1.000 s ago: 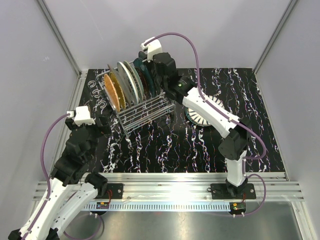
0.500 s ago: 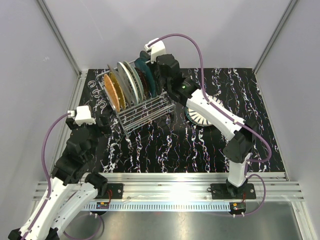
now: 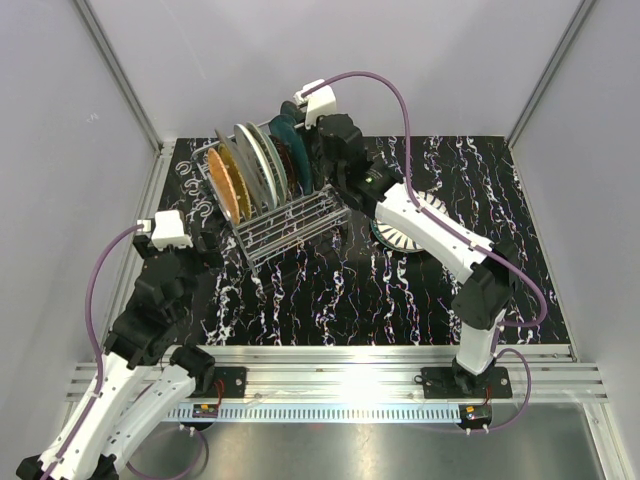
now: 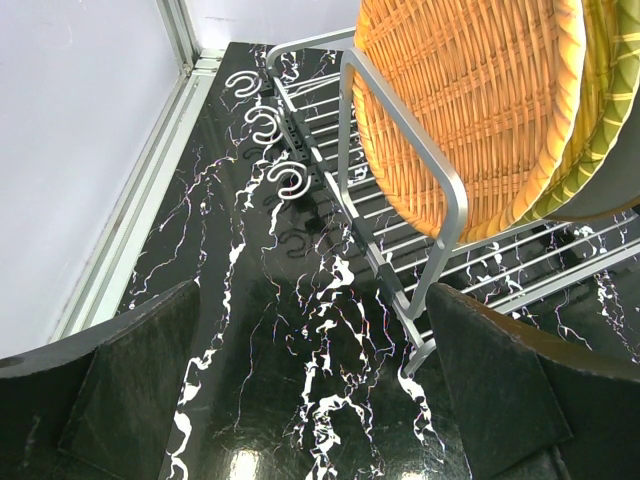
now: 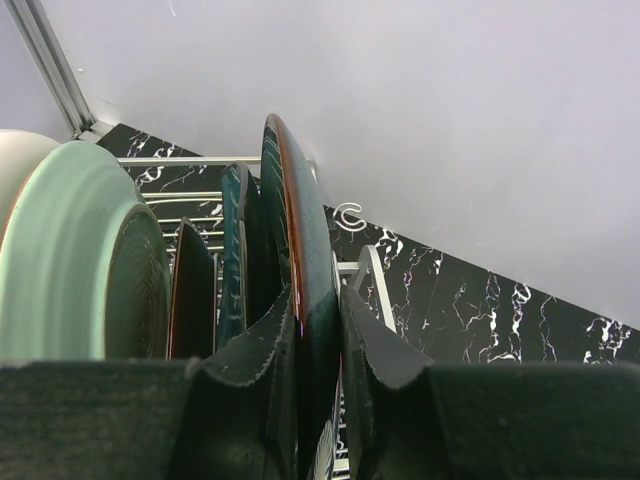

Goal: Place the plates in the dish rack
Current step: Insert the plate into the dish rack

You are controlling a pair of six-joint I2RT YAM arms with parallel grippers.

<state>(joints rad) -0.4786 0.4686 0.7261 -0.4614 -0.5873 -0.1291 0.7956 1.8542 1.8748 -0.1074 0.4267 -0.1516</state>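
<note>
Plates [image 3: 256, 165], orange through teal, stand edgewise in silver rack [image 3: 300, 216]

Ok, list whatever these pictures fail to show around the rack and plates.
Striped plate: top view, largely covered by the right arm.
Held plate: right wrist view, edge-on, so its pattern is unreadable; the right claw hides its lower rim and slot.
Orange woven plate: left wrist view, cut off by the top edge.
</note>
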